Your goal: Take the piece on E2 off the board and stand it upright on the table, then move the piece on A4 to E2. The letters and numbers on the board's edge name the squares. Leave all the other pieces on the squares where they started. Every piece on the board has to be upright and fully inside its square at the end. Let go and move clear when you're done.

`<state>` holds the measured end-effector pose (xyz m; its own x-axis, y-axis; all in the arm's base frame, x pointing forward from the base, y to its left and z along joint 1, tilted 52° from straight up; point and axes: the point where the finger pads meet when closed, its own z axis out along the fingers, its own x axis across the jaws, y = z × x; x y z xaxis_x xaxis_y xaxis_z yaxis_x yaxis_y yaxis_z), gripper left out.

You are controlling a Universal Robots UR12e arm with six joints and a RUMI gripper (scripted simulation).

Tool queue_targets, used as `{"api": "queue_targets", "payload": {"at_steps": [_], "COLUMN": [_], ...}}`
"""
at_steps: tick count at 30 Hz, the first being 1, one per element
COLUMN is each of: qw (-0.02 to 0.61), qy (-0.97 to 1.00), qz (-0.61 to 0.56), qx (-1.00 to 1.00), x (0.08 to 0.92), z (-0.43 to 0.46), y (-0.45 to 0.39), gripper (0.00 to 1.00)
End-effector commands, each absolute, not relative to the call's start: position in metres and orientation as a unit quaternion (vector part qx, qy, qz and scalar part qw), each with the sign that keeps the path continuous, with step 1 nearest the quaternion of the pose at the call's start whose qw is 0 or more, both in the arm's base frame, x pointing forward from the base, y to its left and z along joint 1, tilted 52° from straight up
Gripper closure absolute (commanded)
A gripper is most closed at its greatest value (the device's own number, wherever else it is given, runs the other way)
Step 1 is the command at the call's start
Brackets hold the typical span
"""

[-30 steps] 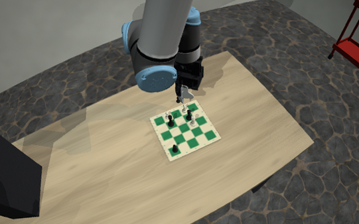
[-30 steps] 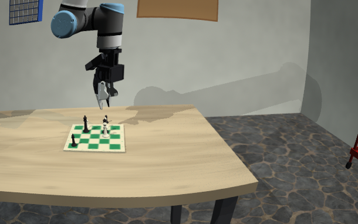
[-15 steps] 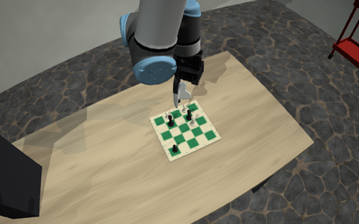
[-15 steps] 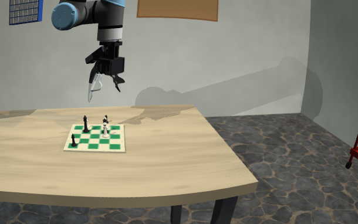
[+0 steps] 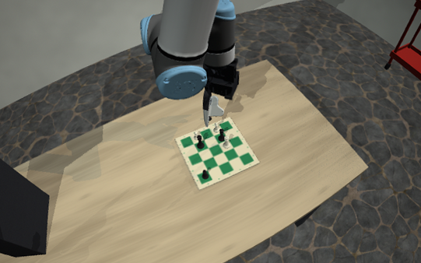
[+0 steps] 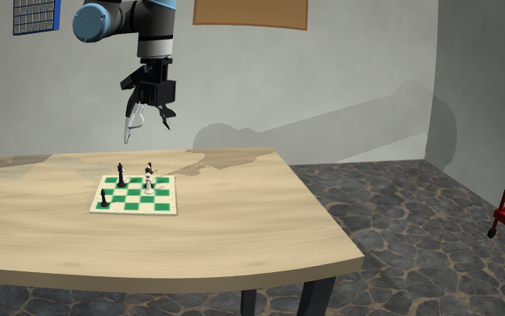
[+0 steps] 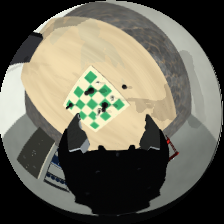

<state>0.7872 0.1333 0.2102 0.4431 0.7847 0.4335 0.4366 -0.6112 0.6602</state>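
Note:
The green and cream chessboard (image 5: 217, 153) lies on the wooden table, also in the exterior view (image 6: 134, 194) and in the wrist view (image 7: 95, 98). On it stand a tall black piece (image 5: 200, 142), another black piece (image 5: 221, 134), a white piece (image 5: 226, 142), small white pieces near the far edge (image 5: 216, 127) and a black pawn (image 5: 205, 174) in the near corner. In the wrist view a small dark piece (image 7: 124, 86) sits on the table just off the board. My gripper (image 6: 146, 130) hangs open and empty, well above the board's far edge. The square labels are too small to read.
The board is near the table's far right part. A red cart (image 5: 419, 48) stands on the stone floor to the right. A dark box-like object (image 5: 6, 209) is at the left edge of the top view.

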Motion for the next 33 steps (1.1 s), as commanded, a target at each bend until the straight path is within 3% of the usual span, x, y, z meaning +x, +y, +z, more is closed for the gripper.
{"api": "queue_targets", "payload": {"at_steps": [1, 33], "qw": [0.234, 0.234], "qy": [0.374, 0.374], "qz": [0.373, 0.373], "qx": [0.816, 0.816], "x": [0.787, 0.729], "z": [0.211, 0.256], "y": [0.134, 0.141], "gripper": [0.0, 0.0]}}
